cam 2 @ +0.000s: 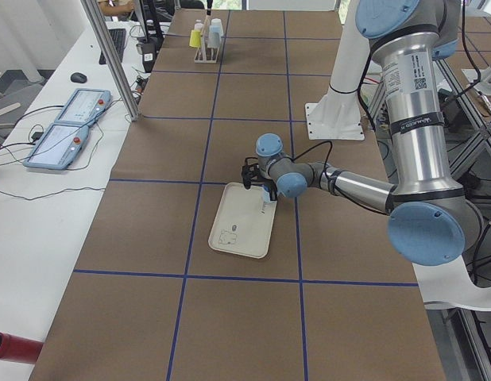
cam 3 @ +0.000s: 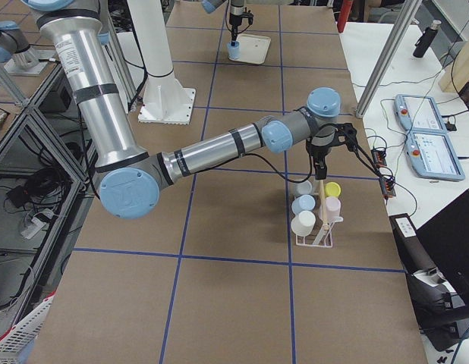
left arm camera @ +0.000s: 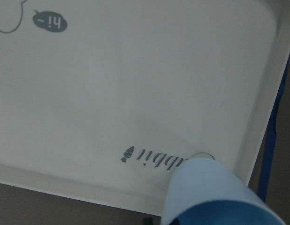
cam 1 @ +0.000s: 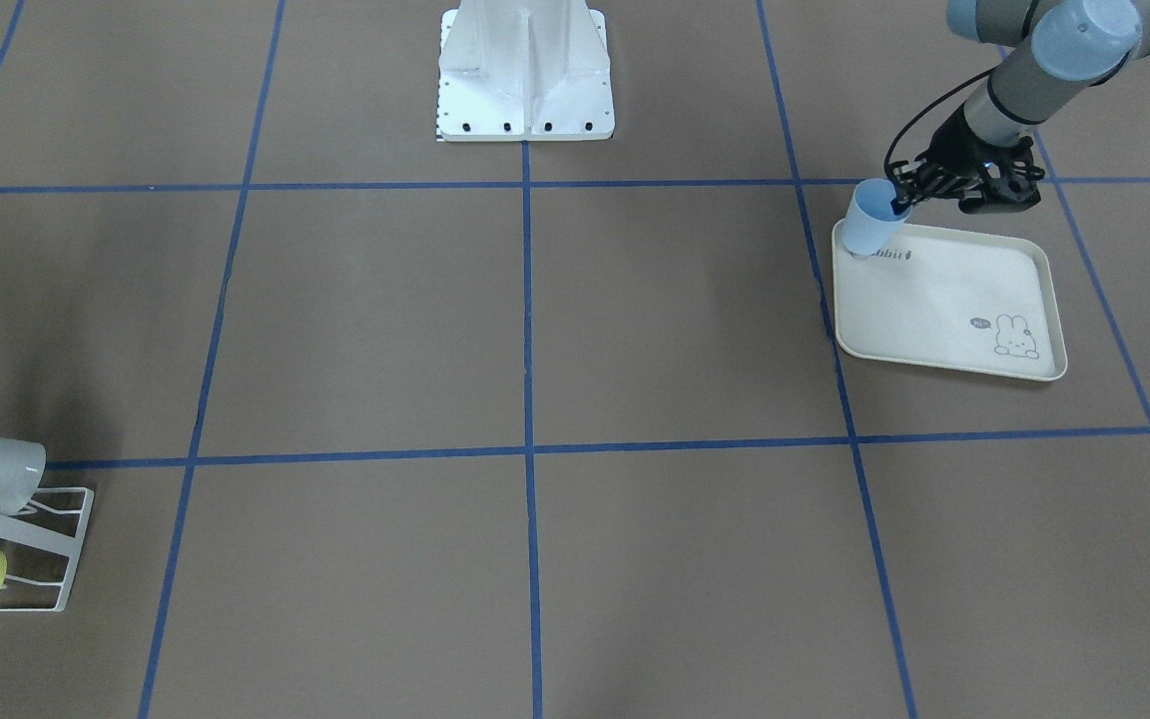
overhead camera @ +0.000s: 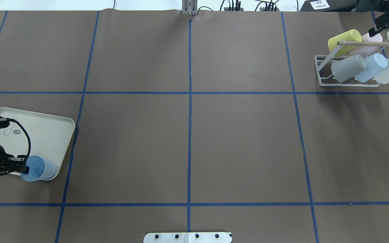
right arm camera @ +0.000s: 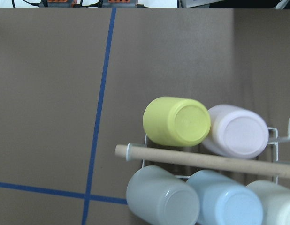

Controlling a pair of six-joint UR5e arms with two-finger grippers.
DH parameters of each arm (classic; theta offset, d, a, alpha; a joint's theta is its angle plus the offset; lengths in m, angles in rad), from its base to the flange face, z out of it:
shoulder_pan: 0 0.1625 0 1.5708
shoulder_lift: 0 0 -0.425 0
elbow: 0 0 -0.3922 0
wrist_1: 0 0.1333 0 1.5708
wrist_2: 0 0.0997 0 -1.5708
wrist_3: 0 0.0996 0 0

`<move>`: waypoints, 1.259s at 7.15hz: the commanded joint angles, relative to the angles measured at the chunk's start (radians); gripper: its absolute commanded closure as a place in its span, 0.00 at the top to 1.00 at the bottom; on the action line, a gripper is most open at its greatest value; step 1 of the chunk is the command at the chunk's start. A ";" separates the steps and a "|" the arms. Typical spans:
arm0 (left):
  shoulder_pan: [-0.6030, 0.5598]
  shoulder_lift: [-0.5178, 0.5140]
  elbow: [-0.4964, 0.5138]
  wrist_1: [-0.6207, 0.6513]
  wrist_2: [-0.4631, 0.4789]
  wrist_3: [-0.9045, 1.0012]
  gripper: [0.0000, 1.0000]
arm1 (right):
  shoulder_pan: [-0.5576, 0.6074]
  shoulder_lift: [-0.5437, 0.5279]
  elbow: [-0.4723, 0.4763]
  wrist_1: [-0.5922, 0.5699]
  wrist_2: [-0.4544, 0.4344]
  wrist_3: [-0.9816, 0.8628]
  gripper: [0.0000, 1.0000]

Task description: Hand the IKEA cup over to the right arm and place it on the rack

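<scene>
overhead exterior: left gripper [overhead camera: 24,167] closed on the rim of the light blue cup [overhead camera: 41,168] at the corner of the cream tray [overhead camera: 46,135]. lift clear of the tray lip before handover. right gripper [cam 3: 320,173]: open.

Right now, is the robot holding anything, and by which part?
Yes: the left tool pinches the light blue cup by its rim, at the cream tray's corner.
</scene>
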 commanded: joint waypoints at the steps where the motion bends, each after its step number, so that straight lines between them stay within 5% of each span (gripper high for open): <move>1: -0.164 -0.118 -0.007 0.002 -0.157 -0.005 0.00 | -0.042 -0.057 0.070 0.020 0.104 0.193 1.00; 5: -0.133 -0.466 0.030 -0.094 -0.140 -0.431 0.00 | -0.282 -0.070 0.064 0.634 0.077 0.852 1.00; 7: -0.102 -0.502 0.114 -0.456 -0.134 -0.680 0.00 | -0.359 -0.040 0.057 0.918 0.049 1.078 1.00; 9: -0.046 -0.516 0.256 -0.997 0.061 -0.999 0.00 | -0.443 0.084 0.059 1.086 -0.030 1.328 1.00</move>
